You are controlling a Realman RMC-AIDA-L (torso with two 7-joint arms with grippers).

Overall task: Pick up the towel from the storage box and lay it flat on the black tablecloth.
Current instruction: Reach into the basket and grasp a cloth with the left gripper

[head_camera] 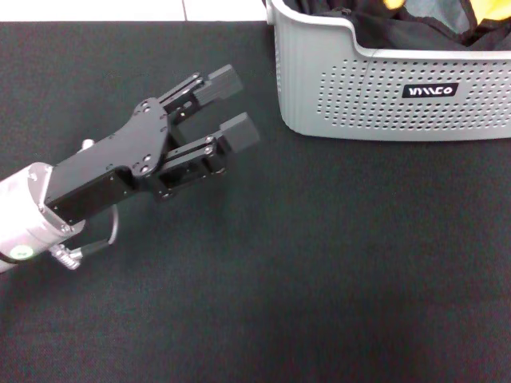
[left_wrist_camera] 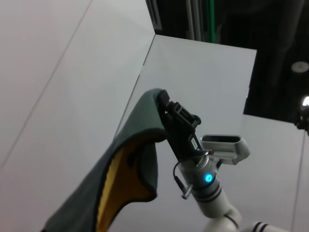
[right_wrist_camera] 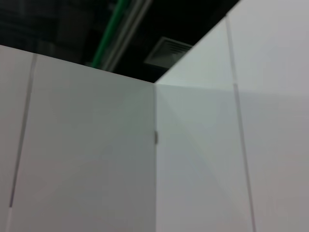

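The light grey storage box [head_camera: 383, 96] stands at the back right of the black tablecloth [head_camera: 319, 263]. Dark fabric fills it, and yellow patches of the towel [head_camera: 489, 14] show at its top. My left gripper [head_camera: 239, 105] hovers open over the tablecloth just left of the box, with nothing between its fingers. The head view does not show my right gripper. In the left wrist view the right gripper [left_wrist_camera: 163, 99] is raised and shut on an edge of the towel [left_wrist_camera: 130, 179]. The towel hangs folded from it, grey-green outside and yellow inside.
A white floor strip [head_camera: 120, 9] runs beyond the tablecloth's far edge. The box carries a black label [head_camera: 430, 90] with white lettering. The right wrist view shows only white walls [right_wrist_camera: 96, 159] and a dark ceiling.
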